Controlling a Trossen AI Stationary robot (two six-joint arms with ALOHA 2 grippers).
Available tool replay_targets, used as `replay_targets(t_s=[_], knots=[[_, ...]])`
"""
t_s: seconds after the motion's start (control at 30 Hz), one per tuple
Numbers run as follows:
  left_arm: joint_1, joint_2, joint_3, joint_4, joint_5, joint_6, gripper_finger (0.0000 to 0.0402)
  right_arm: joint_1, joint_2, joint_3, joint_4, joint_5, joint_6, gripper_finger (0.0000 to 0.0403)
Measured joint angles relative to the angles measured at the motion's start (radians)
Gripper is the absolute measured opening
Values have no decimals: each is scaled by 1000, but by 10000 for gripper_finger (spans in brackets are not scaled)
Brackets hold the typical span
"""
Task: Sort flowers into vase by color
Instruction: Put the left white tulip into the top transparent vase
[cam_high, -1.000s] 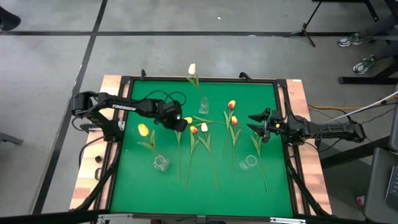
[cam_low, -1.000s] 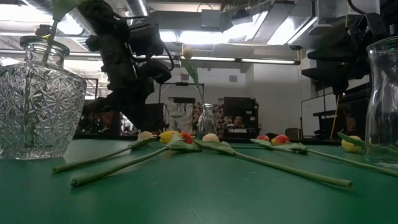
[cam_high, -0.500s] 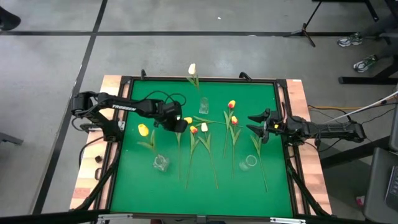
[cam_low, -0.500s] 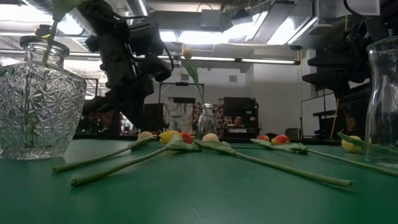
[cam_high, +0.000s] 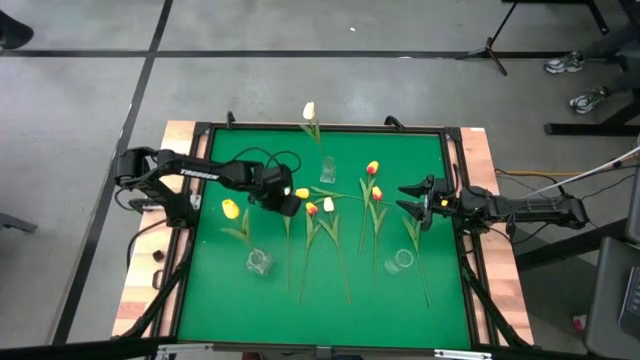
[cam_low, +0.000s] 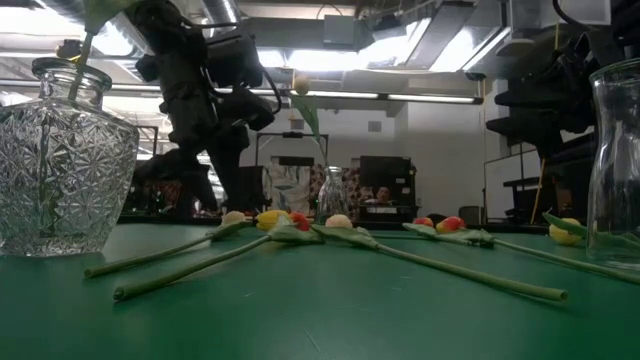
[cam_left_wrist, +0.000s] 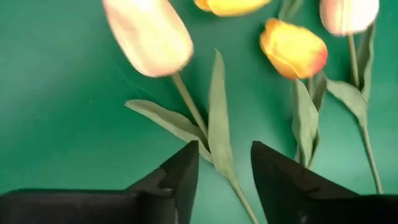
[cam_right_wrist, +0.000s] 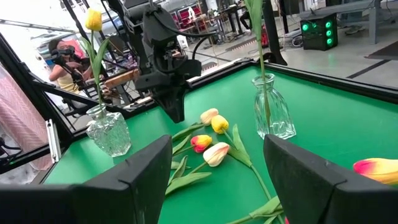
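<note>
Hovering at nine o'clock of the table (cam_high: 330, 290), our left tool (cam_high: 288, 203) stands parted above the flowers (cam_high: 330, 210) lying mid-table, gripping nothing, while our right tool (cam_high: 410, 199) waits wide apart at three o'clock.

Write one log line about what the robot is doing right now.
left gripper: open over flower stem | right gripper: open, waiting at mat's right edge | two vases hold flowers

Overhead, table-level, two wrist views; shared table (cam_high: 330, 270).
</note>
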Motion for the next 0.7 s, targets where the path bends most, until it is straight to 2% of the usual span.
replay_targets(t_s=[0.23,0.47,0.7], knots=[[-12,0,0,7,-95,-28,170,0,0,0,0,0,0,253],[-39,0,0,18,-98,-53,171,0,0,0,0,1,0,253],[-68,0,0,17,-156,-84,171,0,0,0,0,1,0,253]])
